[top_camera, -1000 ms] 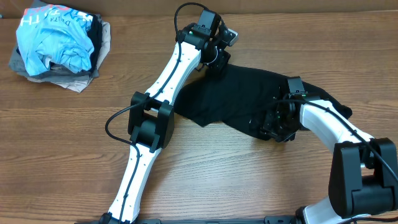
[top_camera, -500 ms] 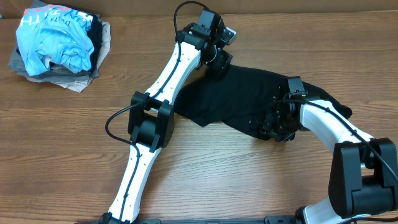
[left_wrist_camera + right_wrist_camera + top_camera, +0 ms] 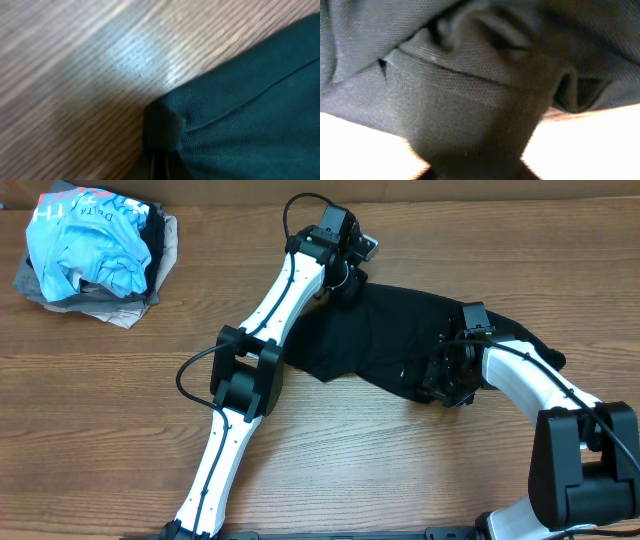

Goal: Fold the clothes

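The black garment (image 3: 385, 335) lies wrinkled and partly spread on the wooden table, right of centre. My left gripper (image 3: 348, 283) is at the garment's far left corner. In the left wrist view the gripper (image 3: 160, 167) is shut on that corner, and the cloth (image 3: 250, 100) trails off to the right over the wood. My right gripper (image 3: 442, 385) is at the garment's near right edge. In the right wrist view the gripper (image 3: 475, 170) is closing on a bunch of the cloth (image 3: 470, 90), which fills the view.
A pile of other clothes sits at the far left corner: a light blue printed shirt (image 3: 85, 240) on top of beige and grey garments (image 3: 125, 308). The table (image 3: 120, 410) is bare wood to the left and in front.
My left arm has moved slightly down with the garment's corner in its grip. The right arm and the rest of the cloth have hardly moved.
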`<state>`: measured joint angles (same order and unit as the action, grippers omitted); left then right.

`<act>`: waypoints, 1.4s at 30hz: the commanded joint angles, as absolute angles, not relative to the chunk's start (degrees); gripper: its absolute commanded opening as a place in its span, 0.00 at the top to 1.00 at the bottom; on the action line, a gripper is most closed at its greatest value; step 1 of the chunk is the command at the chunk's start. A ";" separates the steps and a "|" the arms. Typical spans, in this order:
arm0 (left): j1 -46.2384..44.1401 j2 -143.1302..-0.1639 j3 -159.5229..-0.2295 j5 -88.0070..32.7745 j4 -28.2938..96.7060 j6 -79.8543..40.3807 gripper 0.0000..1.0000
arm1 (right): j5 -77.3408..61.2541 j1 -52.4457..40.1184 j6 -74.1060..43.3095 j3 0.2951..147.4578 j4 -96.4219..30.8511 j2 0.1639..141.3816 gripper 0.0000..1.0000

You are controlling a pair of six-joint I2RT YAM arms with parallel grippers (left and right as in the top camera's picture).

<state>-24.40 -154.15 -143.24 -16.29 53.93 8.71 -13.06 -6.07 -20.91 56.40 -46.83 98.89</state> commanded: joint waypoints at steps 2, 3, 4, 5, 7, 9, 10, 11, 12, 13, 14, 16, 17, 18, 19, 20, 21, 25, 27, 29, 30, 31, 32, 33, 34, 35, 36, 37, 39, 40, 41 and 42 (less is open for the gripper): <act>-21.87 -151.65 -149.91 -15.53 53.69 5.19 0.96 | -12.80 -4.45 -20.29 59.07 -49.65 97.91 0.96; -21.28 -151.15 -151.04 -14.57 53.67 4.03 0.96 | -12.80 -3.92 -19.49 59.70 -50.41 97.82 0.96; -20.67 -150.85 -152.20 -13.52 53.67 2.96 0.96 | -12.53 -3.03 -18.41 60.84 -51.90 97.69 0.96; -19.92 -150.63 -153.47 -12.78 53.71 2.31 0.96 | -12.05 -1.93 -17.30 62.13 -53.65 97.54 0.96; -18.55 -150.61 -155.09 -12.56 53.71 2.31 0.96 | -11.05 0.03 -15.81 64.20 -56.31 97.34 0.96; -17.08 -150.61 -155.46 -12.40 53.65 2.33 0.96 | -9.74 3.22 -13.45 66.94 -59.42 97.17 0.96; -16.51 -150.61 -155.46 -12.38 53.69 2.33 0.96 | -9.32 4.58 -12.40 67.94 -60.34 97.14 0.96; -15.88 -150.63 -155.46 -12.38 53.76 2.35 0.96 | -9.02 5.98 -11.20 68.86 -61.12 97.14 0.96; -15.18 -150.63 -155.41 -11.99 53.76 2.33 0.96 | -8.99 7.70 -9.32 69.89 -61.93 97.14 0.96; -14.55 -150.63 -155.41 -11.35 53.69 2.35 0.96 | -8.99 9.41 -7.51 70.89 -62.65 97.14 0.96; -14.04 -150.63 -155.41 -10.74 53.45 2.35 0.96 | -8.99 11.18 -5.67 71.90 -63.29 97.14 0.96; -12.99 -150.63 -155.44 -8.45 52.58 2.07 0.96 | -8.97 14.72 -1.91 73.82 -63.99 97.14 0.96; -12.56 -150.63 -155.41 -7.35 52.01 1.10 0.96 | -8.97 16.47 -0.84 74.70 -63.86 97.14 0.96; -12.21 -150.63 -155.44 -7.05 51.53 0.49 0.96 | -9.02 17.85 -0.56 75.37 -63.55 97.14 0.96; -11.90 -150.63 -155.44 -7.07 51.03 0.08 0.96 | -8.99 19.25 -0.54 76.05 -62.98 97.14 0.96; -11.60 -150.63 -155.44 -7.07 50.41 -0.08 0.96 | -9.02 20.38 -0.03 76.53 -62.17 97.14 0.96; -11.40 -150.63 -155.41 -7.01 49.74 -0.05 0.96 | -8.99 21.39 0.12 76.93 -61.12 97.14 0.96; -10.76 -150.54 -155.57 -5.69 47.55 -0.86 0.90 | -9.02 23.44 0.05 77.30 -55.72 97.14 0.96; -10.57 -150.26 -156.07 -5.74 48.18 -0.89 0.67 | -8.99 23.44 0.05 77.30 -53.56 97.14 0.96; -10.39 -149.73 -156.97 -5.72 49.78 -0.89 0.53 | -8.49 23.46 0.01 77.34 -51.48 97.14 0.92; -10.24 -149.34 -157.56 -5.74 50.78 -0.89 0.48 | -8.21 23.55 0.01 77.54 -50.48 97.14 0.92; -9.98 -148.75 -158.39 -5.74 52.16 -0.89 0.41 | -8.05 23.68 -0.03 77.80 -49.60 97.14 0.92; -9.67 -148.09 -159.13 -5.74 53.39 -0.91 0.36 | -7.66 23.86 -0.21 78.15 -48.86 97.14 0.92; -9.26 -147.20 -160.13 -5.74 54.96 -0.91 0.33 | -7.38 24.21 -0.25 78.74 -48.14 97.14 0.92; -8.86 -146.30 -161.32 -5.74 56.66 -0.91 0.30 | -7.27 24.56 -0.25 79.42 -47.70 97.14 0.92; -8.45 -145.43 -162.41 -5.76 58.41 -0.91 0.28 | -7.20 25.04 -0.25 80.29 -47.22 97.14 0.92; -7.97 -144.40 -163.50 -5.87 60.42 -0.93 0.26 | -7.07 25.61 -0.45 81.30 -46.98 97.14 0.92; -7.42 -143.17 -164.57 -6.37 63.05 -1.39 0.26 | -7.11 26.13 -0.93 82.30 -47.03 97.14 0.92; -6.72 -140.64 -166.17 -8.12 69.45 -1.30 0.26 | -8.03 26.92 -1.93 84.75 -48.27 97.14 0.92; -6.59 -139.31 -166.52 -8.73 72.86 -1.28 0.25 | -9.32 27.14 -1.91 86.32 -49.80 97.14 0.78; -6.46 -138.26 -166.63 -8.82 75.59 -0.97 0.25 | -10.09 27.14 -1.93 87.57 -51.35 97.14 0.48; -6.39 -137.27 -166.63 -8.82 78.35 0.36 0.24 | -10.81 27.14 -2.90 89.36 -53.78 97.14 0.00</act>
<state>-7.18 -145.03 -163.68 -7.27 73.32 -0.75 -8.99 26.52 -1.37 83.94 -50.98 98.83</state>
